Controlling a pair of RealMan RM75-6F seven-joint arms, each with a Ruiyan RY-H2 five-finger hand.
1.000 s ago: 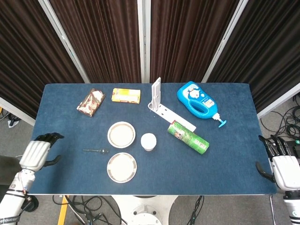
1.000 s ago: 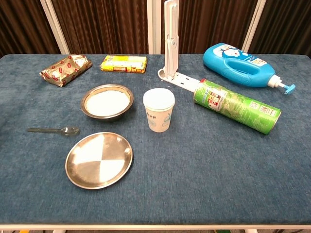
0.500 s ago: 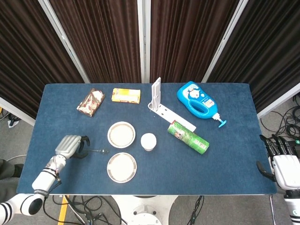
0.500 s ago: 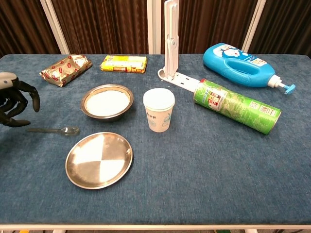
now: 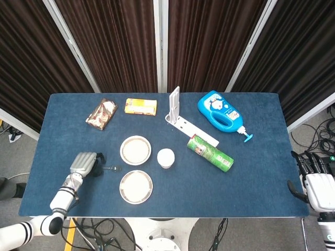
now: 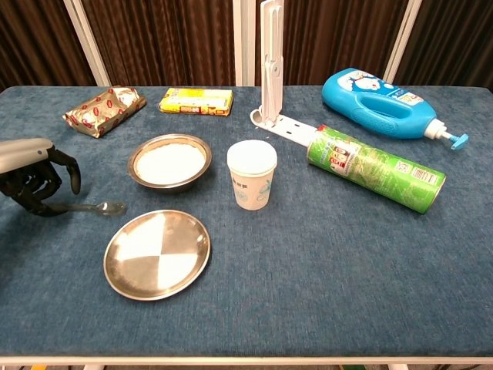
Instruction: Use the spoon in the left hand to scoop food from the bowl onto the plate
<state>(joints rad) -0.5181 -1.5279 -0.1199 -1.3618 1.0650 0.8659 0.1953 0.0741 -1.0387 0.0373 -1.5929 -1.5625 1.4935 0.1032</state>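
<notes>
Dark curtains back a blue worktop (image 5: pixel 261 178), where the spoon (image 6: pixel 98 207) lies flat, left of the plate (image 6: pixel 157 253) and below the bowl (image 6: pixel 169 161). Over its handle end, the left robot hand (image 6: pixel 35 179) has its fingers curled; whether it grips the handle is unclear. Beyond the worktop's right edge, the right robot hand (image 5: pixel 317 180) holds nothing, fingers spread

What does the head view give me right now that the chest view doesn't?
Only the head view shows the right hand, idle off the table's right edge, and the left forearm. Only the chest view shows the left hand's fingers curled down over the clear plastic spoon handle; grip unconfirmed. Both show the steel bowl of white food and the empty steel plate.
</notes>
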